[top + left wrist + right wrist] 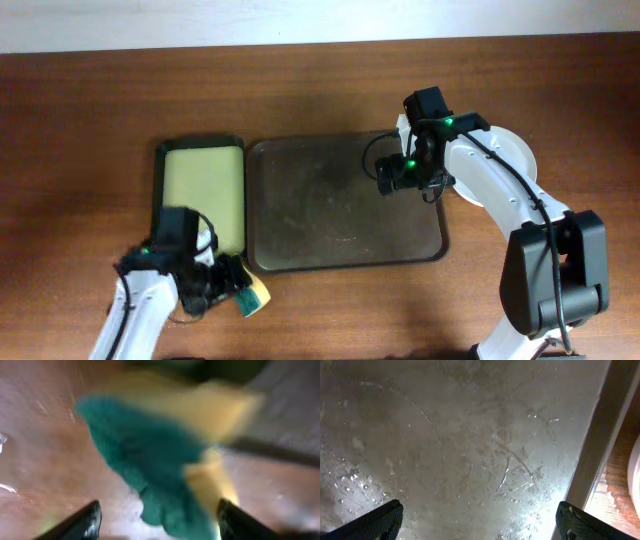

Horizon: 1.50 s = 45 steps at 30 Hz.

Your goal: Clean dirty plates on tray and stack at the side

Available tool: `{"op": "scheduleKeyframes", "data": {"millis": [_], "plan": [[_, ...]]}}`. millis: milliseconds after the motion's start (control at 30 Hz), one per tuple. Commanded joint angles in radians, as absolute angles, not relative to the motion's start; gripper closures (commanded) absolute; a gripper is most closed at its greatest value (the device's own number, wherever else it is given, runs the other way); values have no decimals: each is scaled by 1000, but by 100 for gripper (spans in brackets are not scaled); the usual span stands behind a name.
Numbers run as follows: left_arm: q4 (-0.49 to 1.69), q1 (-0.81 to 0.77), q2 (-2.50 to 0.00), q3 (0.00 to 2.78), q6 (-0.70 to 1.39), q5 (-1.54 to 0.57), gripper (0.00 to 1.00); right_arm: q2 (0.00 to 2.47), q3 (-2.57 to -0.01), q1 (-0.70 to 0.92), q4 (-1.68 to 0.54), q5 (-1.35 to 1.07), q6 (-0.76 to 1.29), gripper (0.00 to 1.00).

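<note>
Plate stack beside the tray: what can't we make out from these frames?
Overhead: plate stack mostly covered by the right arm; count and smears unreadable.
Right wrist: only a white sliver of the plate stack shows, cut off by the right edge.
Left wrist: sponge motion-blurred; whether the left gripper grips it is unclear.

The wooden table [80, 120] carries 2 trays side by side, brown tray [320, 215] and pale green tray [160, 185], plus seemingly stacked plates [515, 148].
</note>
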<state>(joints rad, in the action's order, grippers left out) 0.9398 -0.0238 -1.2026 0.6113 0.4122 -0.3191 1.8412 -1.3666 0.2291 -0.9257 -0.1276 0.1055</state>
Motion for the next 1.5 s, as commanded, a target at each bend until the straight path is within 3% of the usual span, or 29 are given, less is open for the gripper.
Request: {"op": "scheduleKeyframes", "data": {"millis": [0, 67, 100, 133, 167, 267, 333, 433, 533, 633, 833, 867, 900, 967, 1000, 1467], "plan": [[820, -26, -1195, 515, 426, -385, 34, 1841, -1369, 229, -927, -120, 105, 2], [779, -26, -1195, 484, 440, -385, 47, 1841, -1369, 229, -927, -120, 105, 2], [770, -26, -1195, 483, 440, -386, 66, 1841, -1369, 229, -927, -120, 105, 2], [763, -26, -1195, 483, 440, -387, 96, 1841, -1369, 229, -927, -119, 105, 1], [769, -26, -1195, 483, 440, -387, 100, 1841, -1369, 229, -927, -120, 105, 2], [810, -26, -1190, 492, 439, -386, 100, 1841, -1369, 229, -927, -119, 105, 1], [971, -26, -1100, 581, 426, -368, 100, 1841, -1369, 229, -927, -119, 105, 2], [1184, -26, -984, 856, 402, -117, 100, 1841, -1369, 229, -927, -119, 105, 1], [992, -26, -1050, 962, 390, 49, 100, 1841, -1369, 229, -927, -119, 105, 2], [687, -26, -1320, 955, 263, 105, 100, 1841, -1369, 229, -927, -120, 105, 2], [556, -25, -1588, 955, 107, 102, 100, 1841, -1369, 229, -927, -119, 105, 2], [552, -25, -1587, 955, 107, 102, 54, 1841, -1369, 229, -927, -120, 105, 2], [555, -25, -1587, 965, 107, 102, 28, 1841, -1369, 229, -927, -120, 105, 2], [582, -25, -1584, 1007, 107, 99, 21, 1841, -1369, 229, -927, -119, 105, 2], [600, -26, -1578, 1025, 107, 95, 0, 1841, -1369, 229, -927, -119, 105, 2], [633, -24, -1576, 1026, 107, 95, 1, 1841, -1369, 229, -927, -119, 105, 2]]}}
